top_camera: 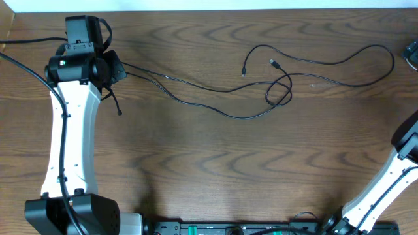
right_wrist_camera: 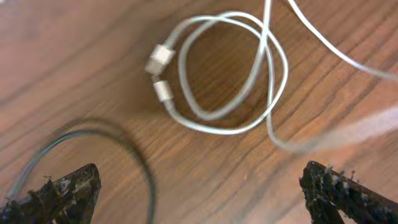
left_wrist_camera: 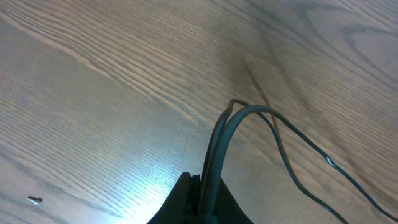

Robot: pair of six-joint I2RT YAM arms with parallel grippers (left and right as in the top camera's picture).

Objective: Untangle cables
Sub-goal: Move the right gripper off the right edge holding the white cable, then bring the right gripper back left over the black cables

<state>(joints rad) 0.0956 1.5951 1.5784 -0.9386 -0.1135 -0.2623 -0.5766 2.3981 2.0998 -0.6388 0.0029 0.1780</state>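
The cables are not yet untangled. The black ones run from the left gripper, which is pinched on two of them, across the tabletop, crossing and looping midway. The right wrist view shows the white cable, looped over itself beneath the right gripper, which is spread wide and empty.

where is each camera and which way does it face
overhead: above the table, facing straight down; shows black cables, the left arm, part of the right arm.
left wrist: on the left arm, facing down at the table; its left hand shut on the black cables.
right wrist: on the right arm, facing down at a looped white cable; the right hand is open, fingertips at the bottom corners.
shared: overhead and left wrist both show the black cables.
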